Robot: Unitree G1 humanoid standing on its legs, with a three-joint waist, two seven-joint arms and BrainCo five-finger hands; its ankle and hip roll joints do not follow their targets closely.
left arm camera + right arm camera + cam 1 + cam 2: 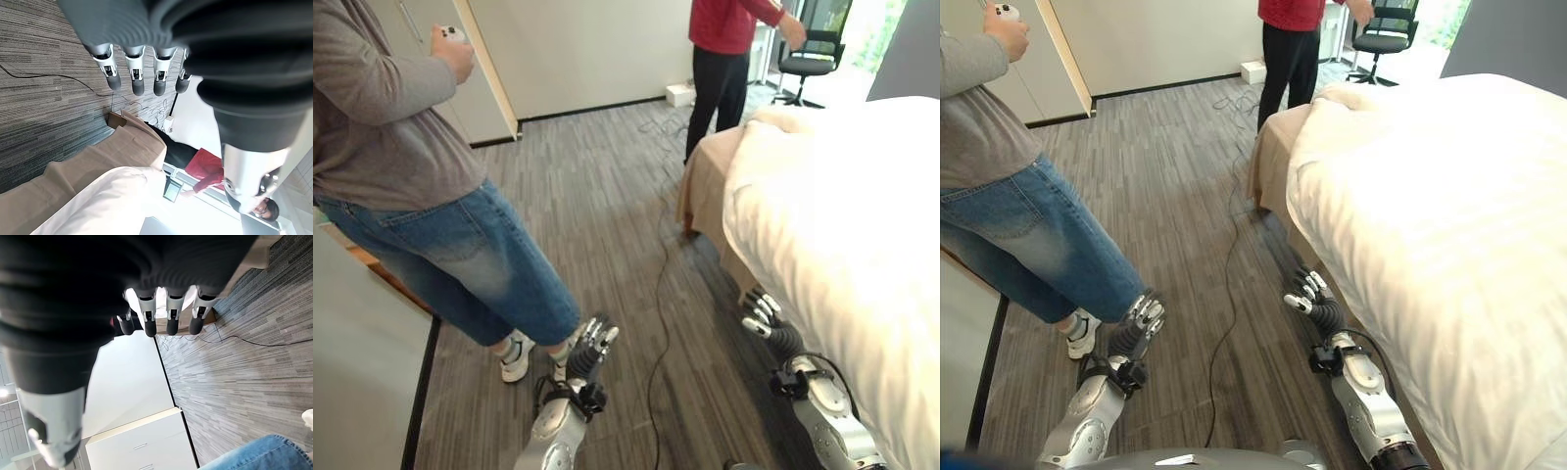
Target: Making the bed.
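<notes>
Fingers of left hand (592, 345) and right hand (762, 311) held loosely straight, nothing gripped. Duvet (842, 215) untouched, judged unsmoothed; bed (1278, 166) making judged not begun.

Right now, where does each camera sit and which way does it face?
Left eye view: head, looking down at floor and white duvet; left hand and right hand hang open.
Right eye view: same scene, slightly shifted.
Left wrist view: along the left hand toward the bed and a person in red.
Right wrist view: along the right hand toward a white cabinet.
Both wrist views share the carpet.
</notes>
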